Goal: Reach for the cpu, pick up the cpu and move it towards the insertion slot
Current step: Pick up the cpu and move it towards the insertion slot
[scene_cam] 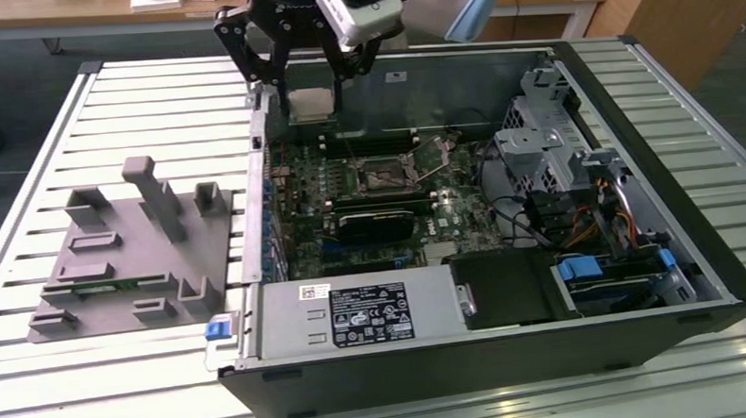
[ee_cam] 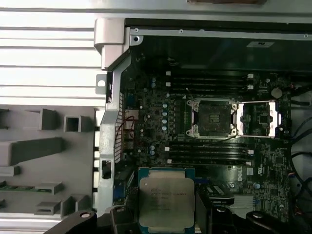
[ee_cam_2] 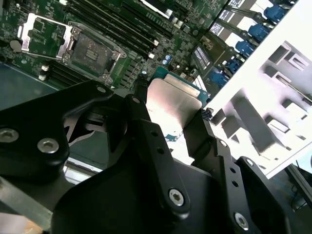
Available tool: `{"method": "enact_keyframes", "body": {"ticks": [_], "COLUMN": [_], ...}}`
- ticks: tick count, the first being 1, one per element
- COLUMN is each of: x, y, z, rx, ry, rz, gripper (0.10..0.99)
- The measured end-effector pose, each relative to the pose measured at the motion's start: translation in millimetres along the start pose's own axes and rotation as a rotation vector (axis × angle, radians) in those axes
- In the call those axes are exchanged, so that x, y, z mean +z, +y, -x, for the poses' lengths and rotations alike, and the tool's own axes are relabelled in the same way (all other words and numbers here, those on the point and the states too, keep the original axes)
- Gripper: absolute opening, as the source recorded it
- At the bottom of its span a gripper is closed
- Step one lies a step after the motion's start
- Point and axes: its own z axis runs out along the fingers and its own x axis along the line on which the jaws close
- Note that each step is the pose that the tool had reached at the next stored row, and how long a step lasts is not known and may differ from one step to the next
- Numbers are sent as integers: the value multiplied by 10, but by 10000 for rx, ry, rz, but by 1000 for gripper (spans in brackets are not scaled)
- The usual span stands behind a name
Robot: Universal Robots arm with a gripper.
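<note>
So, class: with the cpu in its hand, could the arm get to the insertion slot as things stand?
Probably yes: the hand grips the cpu above the open case, and the insertion slot lies uncovered.

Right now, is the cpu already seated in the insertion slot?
No. The cpu is held between the fingers, apart from the open, empty insertion slot.

Even daylight, glare on cpu [ee_cam_2: 173, 100]
</note>
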Motion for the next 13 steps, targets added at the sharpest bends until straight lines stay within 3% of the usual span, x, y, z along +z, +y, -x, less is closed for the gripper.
{"method": "enact_keyframes", "body": {"ticks": [13], "x": [16], "y": [240], "z": [157], "rx": [-2], "ry": [0], "rz": [1], "gripper": [541]}}
